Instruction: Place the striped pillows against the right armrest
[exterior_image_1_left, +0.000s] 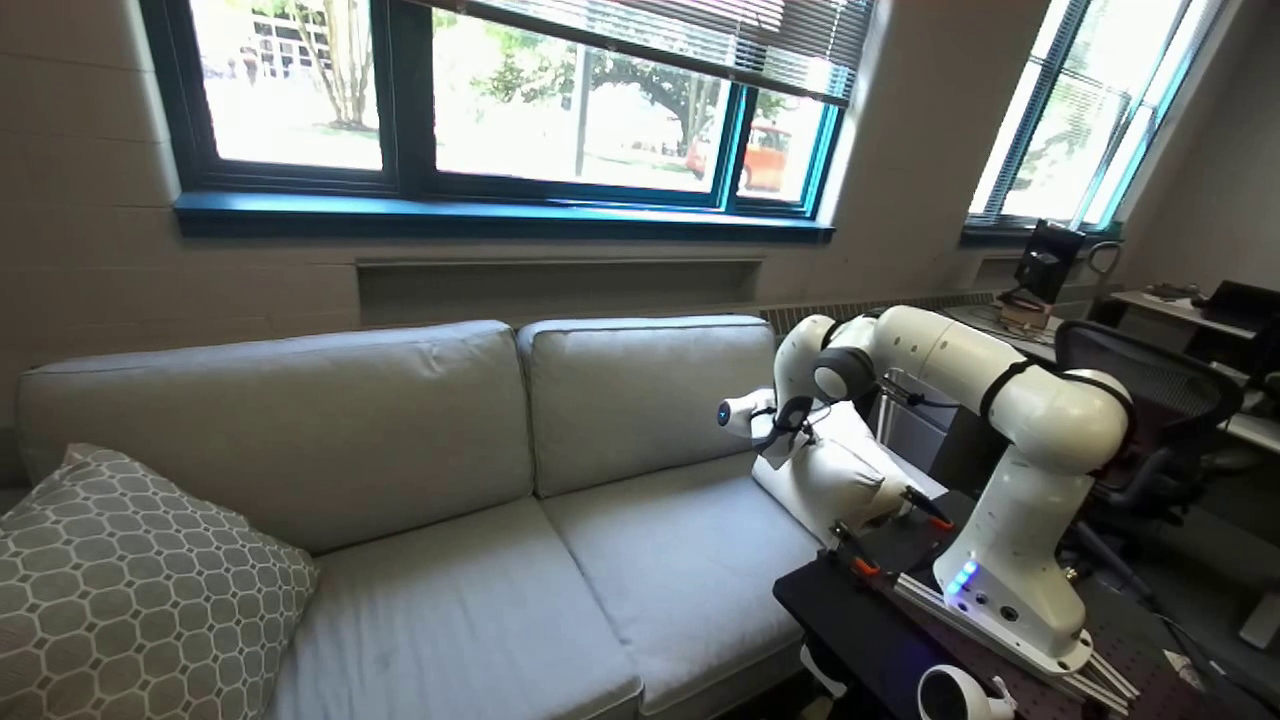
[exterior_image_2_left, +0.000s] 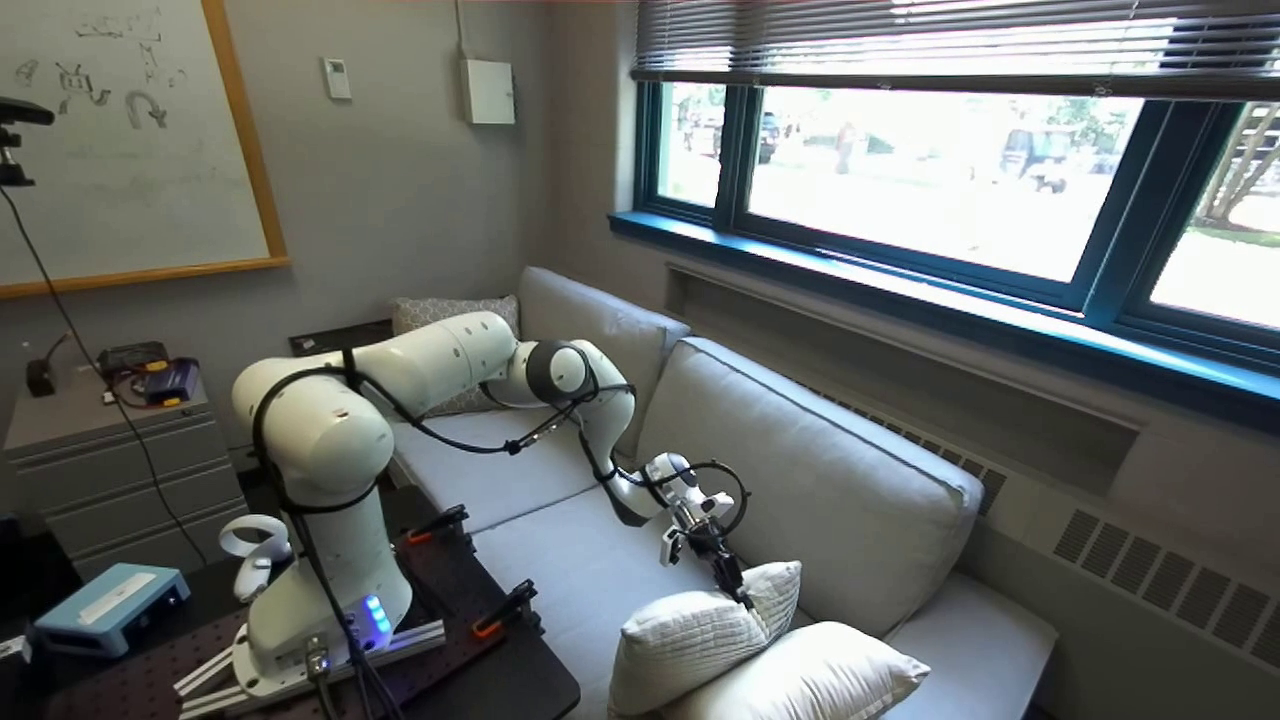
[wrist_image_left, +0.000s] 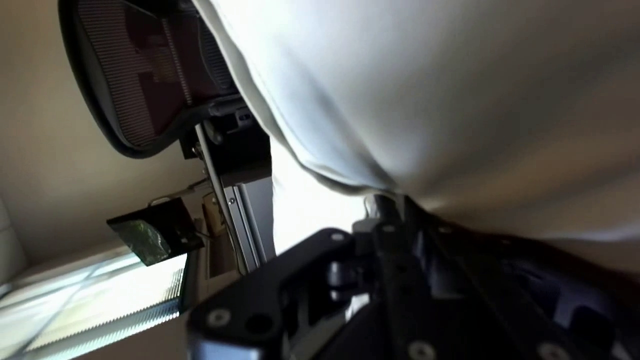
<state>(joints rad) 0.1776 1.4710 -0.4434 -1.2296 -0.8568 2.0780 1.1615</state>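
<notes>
Two cream striped pillows lie together at the sofa's right end: a ribbed one (exterior_image_2_left: 680, 645) and a plumper one (exterior_image_2_left: 810, 680) leaning beside it. My gripper (exterior_image_2_left: 742, 597) comes down on the ribbed pillow's top, its fingers shut on a fold of the cloth. In the wrist view pale pillow fabric (wrist_image_left: 475, 100) fills the upper right, its creases running together at the gripper (wrist_image_left: 400, 200); the fingertips are partly buried in it. Past the pillows, the right armrest (exterior_image_2_left: 985, 635) shows only in part. In an exterior view, the arm covers part of the pillows (exterior_image_1_left: 840, 485).
Back cushions (exterior_image_1_left: 650, 395) rise behind the seat (exterior_image_1_left: 480, 610). A grey lattice pillow (exterior_image_1_left: 150, 590) sits at the sofa's far left. The robot's black table (exterior_image_2_left: 520, 670) with orange-tipped clamps (exterior_image_2_left: 505, 610) stands close to the seat front. An office chair (wrist_image_left: 145, 75) is beyond the armrest.
</notes>
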